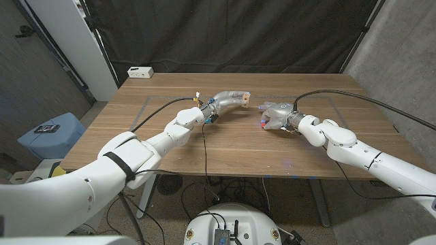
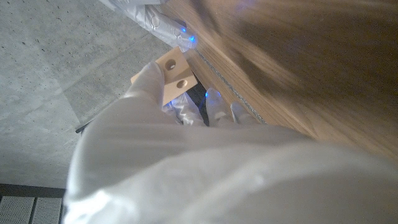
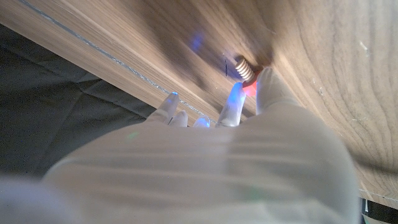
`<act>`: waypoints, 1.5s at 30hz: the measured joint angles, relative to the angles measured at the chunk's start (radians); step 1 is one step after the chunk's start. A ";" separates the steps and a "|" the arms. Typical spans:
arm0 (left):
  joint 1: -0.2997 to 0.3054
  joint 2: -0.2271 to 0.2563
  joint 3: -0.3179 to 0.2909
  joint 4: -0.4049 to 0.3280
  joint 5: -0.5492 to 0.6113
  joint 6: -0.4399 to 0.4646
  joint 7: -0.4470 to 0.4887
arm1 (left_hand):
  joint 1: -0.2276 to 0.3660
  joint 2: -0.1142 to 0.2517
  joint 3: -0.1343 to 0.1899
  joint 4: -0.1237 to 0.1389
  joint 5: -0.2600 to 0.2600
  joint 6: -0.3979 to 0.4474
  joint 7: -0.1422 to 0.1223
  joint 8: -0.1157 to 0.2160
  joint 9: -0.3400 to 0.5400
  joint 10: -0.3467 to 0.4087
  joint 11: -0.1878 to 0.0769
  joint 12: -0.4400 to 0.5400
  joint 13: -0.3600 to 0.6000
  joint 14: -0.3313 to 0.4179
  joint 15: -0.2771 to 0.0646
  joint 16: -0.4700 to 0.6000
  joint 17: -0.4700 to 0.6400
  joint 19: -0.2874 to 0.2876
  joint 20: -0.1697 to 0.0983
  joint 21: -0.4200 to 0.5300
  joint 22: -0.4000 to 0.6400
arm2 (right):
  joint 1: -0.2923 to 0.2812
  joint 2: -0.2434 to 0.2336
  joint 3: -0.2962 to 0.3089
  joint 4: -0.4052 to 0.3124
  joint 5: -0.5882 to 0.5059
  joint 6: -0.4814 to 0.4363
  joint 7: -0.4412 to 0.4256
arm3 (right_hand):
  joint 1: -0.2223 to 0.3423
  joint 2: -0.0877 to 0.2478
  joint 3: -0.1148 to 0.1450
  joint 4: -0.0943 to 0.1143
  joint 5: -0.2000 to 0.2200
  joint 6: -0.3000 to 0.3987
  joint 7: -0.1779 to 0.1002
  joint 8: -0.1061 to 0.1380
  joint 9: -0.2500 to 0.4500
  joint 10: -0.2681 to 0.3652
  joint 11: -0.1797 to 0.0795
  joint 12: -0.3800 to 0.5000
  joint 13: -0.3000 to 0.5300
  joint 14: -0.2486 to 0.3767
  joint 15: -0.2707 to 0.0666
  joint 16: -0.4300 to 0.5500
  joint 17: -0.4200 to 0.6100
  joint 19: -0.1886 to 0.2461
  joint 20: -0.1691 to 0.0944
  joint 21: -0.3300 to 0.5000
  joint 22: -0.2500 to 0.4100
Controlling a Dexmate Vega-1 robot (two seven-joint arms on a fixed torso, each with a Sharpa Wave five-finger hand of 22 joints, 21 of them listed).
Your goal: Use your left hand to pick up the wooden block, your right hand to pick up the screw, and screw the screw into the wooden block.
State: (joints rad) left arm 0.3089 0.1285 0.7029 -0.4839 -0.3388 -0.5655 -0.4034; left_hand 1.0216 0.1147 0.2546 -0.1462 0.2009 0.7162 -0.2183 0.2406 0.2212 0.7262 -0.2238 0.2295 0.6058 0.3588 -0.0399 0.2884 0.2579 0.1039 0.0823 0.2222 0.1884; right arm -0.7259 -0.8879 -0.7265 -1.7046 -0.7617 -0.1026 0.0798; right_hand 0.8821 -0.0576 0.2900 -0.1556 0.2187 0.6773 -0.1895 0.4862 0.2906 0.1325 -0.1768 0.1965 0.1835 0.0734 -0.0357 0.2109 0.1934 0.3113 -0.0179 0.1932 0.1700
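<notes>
left hand (image 1: pixel 228 101): raised off the table (image 1: pixel 225 146), fingers clamped on wooden block (image 2: pixel 173 76) | right hand (image 1: pixel 276 116): low, fingertips at screw (image 3: pixel 244 68)

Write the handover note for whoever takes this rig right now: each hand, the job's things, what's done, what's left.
Left hand: holds the wooden block above the table; its two holes show in the left wrist view.
Right hand: fingertips at the screw, threaded end out, close over the table.
Done: the block pickup.
Left: the hands are apart; grip the screw, bring it to a hole in the block and turn it in.
</notes>
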 measured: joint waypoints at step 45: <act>0.002 -0.008 -0.007 0.011 -0.011 0.000 -0.007 | -0.007 0.007 0.015 0.001 0.003 0.001 0.004 0.005 0.000 0.004 0.004 -0.010 -0.001 0.003 -0.003 -0.011 0.000 0.000 0.000 0.000 0.000 | -0.020 0.007 0.011 -0.005 0.032 -0.025 -0.039 | 0.016 0.016 -0.004 0.004 -0.001 0.096 0.011 0.087 0.037 0.048 -0.013 0.007 0.000 0.027 -0.002 0.004 0.000 0.016 -0.005 0.000 0.000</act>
State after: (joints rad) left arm 0.3111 0.1201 0.6963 -0.4730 -0.3494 -0.5653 -0.4108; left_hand 1.0150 0.1214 0.2692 -0.1456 0.2037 0.7168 -0.2145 0.2453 0.2211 0.7300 -0.2198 0.2192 0.6049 0.3622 -0.0432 0.2771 0.2578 0.1039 0.0822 0.2222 0.1884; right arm -0.7456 -0.8812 -0.7154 -1.7097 -0.7299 -0.1272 0.0407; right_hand 0.8979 -0.0418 0.2856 -0.1515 0.2176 0.7737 -0.1788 0.5735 0.3277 0.1807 -0.1893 0.2037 0.1835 0.1002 -0.0375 0.2147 0.1931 0.3273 -0.0233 0.1932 0.1698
